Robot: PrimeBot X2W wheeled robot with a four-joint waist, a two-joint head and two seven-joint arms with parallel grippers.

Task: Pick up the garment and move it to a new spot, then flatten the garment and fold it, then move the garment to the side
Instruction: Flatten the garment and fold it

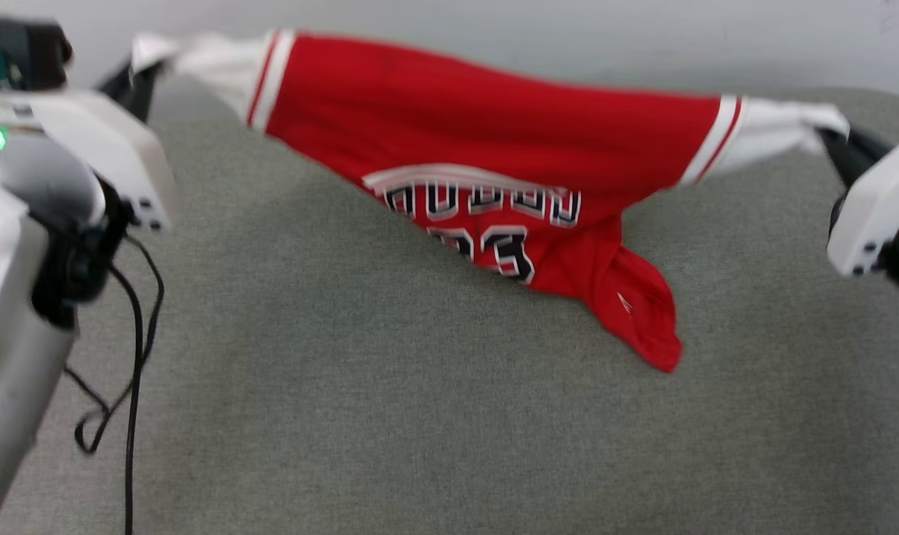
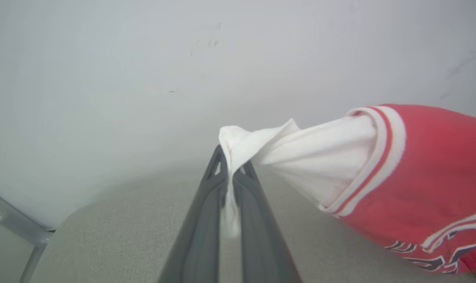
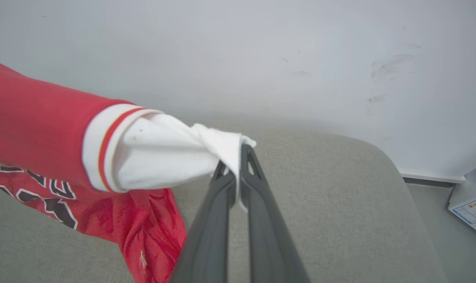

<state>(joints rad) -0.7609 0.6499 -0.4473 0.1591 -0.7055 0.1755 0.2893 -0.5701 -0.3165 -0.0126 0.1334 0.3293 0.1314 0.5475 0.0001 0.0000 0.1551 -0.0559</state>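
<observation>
The garment (image 1: 494, 141), a red jersey with white short sleeves, hangs stretched between my two grippers above the grey-green cushioned surface (image 1: 390, 401). Its lower part with black lettering (image 1: 487, 204) sags down and rests on the surface. My left gripper (image 1: 139, 80) is shut on the end of one white sleeve (image 2: 301, 157); in the left wrist view the gripper (image 2: 231, 163) pinches that cloth between its dark fingers. My right gripper (image 1: 836, 141) is shut on the other white sleeve (image 3: 163, 157), seen pinched by the gripper (image 3: 235, 157) in the right wrist view.
A pale wall (image 1: 568, 37) runs along the far edge of the surface. Black cables (image 1: 130, 371) hang by my left arm at the lower left. A metal frame leg (image 2: 21, 232) stands beyond the surface's corner, and a white box (image 3: 472, 204) lies on the floor at the right.
</observation>
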